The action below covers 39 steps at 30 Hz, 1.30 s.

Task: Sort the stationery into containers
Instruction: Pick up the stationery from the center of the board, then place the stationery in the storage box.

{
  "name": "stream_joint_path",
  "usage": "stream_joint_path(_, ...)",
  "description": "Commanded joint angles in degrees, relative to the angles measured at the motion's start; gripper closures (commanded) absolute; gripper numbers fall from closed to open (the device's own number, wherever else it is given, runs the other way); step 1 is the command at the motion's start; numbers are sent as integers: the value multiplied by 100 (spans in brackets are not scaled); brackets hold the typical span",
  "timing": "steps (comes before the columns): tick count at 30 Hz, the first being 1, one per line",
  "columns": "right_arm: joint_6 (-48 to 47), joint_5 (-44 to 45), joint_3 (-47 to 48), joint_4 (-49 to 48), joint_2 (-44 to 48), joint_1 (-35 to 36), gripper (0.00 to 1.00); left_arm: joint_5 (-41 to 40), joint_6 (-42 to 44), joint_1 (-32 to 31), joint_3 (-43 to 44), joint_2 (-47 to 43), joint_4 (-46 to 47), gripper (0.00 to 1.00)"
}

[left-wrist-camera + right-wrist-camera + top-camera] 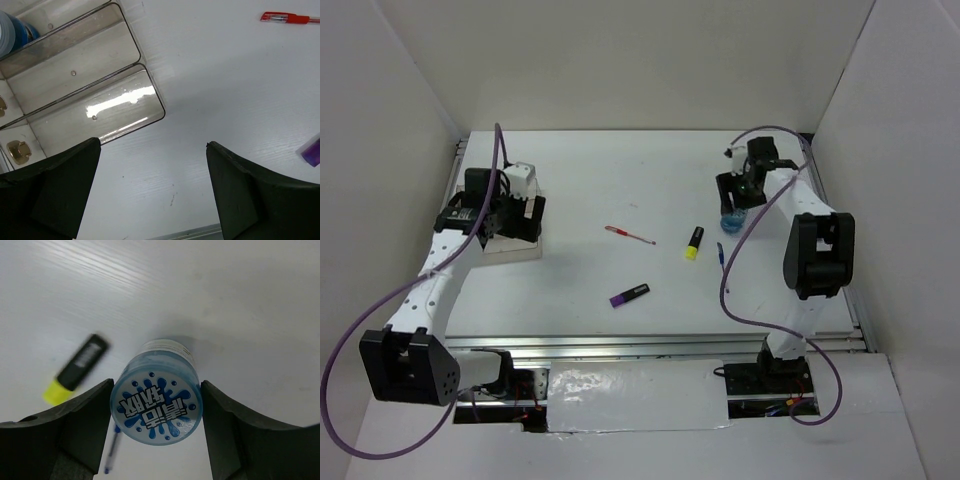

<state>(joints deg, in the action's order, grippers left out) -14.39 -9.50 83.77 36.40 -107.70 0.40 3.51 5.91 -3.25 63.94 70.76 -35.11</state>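
My right gripper is shut on a blue round roll with a white patterned top, at the table's right back; both fingers press its sides. A yellow highlighter and a thin blue pen lie to the left and in front of it. My left gripper is open and empty over bare table beside the clear organiser tray, which holds another blue roll in a far compartment. The red pen, the yellow highlighter, the purple highlighter and the blue pen lie mid-table.
The tray sits at the left under my left arm. White walls close in the back and both sides. A metal rail runs along the near edge. The red pen and the purple highlighter show in the left wrist view.
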Motion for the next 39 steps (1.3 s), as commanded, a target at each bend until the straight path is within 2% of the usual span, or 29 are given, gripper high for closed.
stream_joint_path(1,-213,-421,693,253,759,819,68,518,-196,306,338,166,66,1)
stream_joint_path(8,-459,-712,1624,736,558,2656,69,1098,-284,904,672,324,-118,1)
stream_joint_path(9,-468,-677,1730,728,496,3067,69,1125,-284,1026,690,350,-145,1)
stream_joint_path(15,-459,-264,1880,324,-154,4343,69,1556,-310,1589,813,263,-312,1)
stream_joint_path(21,-565,237,1968,16,-961,5144,69,1714,-284,1810,778,113,-364,1)
stream_joint_path(26,-459,124,2082,113,-1332,5233,67,1732,-205,1863,804,122,-453,1)
stream_joint_path(29,-433,158,1960,43,-1403,5303,60,1750,-213,1880,734,70,-409,1)
stream_joint_path(31,-398,211,1837,-37,-1412,5373,49,1776,-213,1889,699,61,-400,1)
stream_joint_path(32,-389,211,1793,-37,-1412,5391,42,1785,-205,1898,699,61,-409,1)
stream_joint_path(33,-354,264,1810,7,-1394,5409,27,1785,-187,1889,716,52,-417,1)
stream_joint_path(35,-293,299,1836,60,-1307,5435,18,1776,-178,1898,777,43,-452,1)
stream_joint_path(37,-178,299,1897,43,-991,5409,0,1785,-152,1915,918,43,-470,1)
stream_joint_path(39,-90,203,2151,112,-701,5356,0,1855,-169,1915,1058,95,-496,1)
